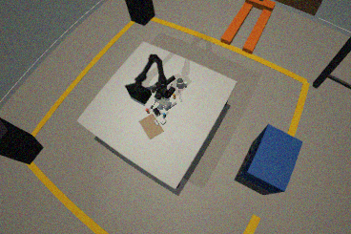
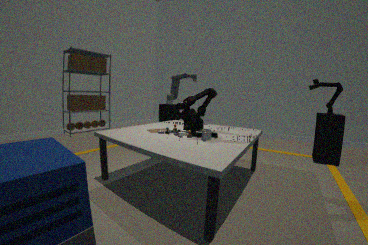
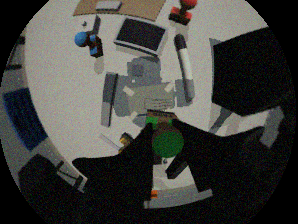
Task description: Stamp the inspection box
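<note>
My gripper (image 3: 161, 124) (image 1: 162, 98) is shut on the green-knobbed PASS stamp (image 3: 166, 141) and holds it above the white bench (image 1: 200, 109). The inspection box on the card is too small to make out. The gripper's grey shadow (image 3: 143, 90) lies between the stamp and the pad. The arm (image 2: 197, 105) reaches forward from its base at the middle of the bench.
A red-knobbed stamp (image 3: 184, 7) stands right of the pad and a blue-knobbed stamp (image 3: 85, 40) left of it. Small parts lie around the gripper. A blue cabinet (image 1: 274, 158) stands off the bench's right corner, and black pedestals (image 1: 138, 1) stand around the yellow floor line.
</note>
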`<state>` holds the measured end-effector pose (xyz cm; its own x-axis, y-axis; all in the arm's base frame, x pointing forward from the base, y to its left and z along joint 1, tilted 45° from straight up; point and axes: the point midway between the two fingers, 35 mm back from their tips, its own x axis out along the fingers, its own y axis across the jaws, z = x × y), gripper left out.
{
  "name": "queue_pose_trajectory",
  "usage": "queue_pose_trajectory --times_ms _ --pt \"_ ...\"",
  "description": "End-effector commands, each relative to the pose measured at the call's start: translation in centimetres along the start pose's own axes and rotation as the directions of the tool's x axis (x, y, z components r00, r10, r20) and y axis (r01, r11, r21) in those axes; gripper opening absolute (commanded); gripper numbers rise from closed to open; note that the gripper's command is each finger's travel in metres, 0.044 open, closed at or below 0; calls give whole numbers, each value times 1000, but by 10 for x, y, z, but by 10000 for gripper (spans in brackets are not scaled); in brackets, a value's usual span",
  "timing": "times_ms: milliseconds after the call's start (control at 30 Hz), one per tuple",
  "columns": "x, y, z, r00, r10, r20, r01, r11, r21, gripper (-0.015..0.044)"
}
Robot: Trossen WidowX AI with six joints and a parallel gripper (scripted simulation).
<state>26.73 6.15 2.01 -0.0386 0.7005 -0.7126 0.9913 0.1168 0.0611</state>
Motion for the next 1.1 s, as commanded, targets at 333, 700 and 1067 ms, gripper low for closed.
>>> queue_pose_trajectory --times_ms 333,700,1067 --pt "-8 -11 -29 1000 8 13 -8 1000 -12 0" --pt "-8 -36 -65 1000 8 12 -8 1000 -14 0" --pt "-6 -61 -91 1000 7 6 -7 1000 -16 0"
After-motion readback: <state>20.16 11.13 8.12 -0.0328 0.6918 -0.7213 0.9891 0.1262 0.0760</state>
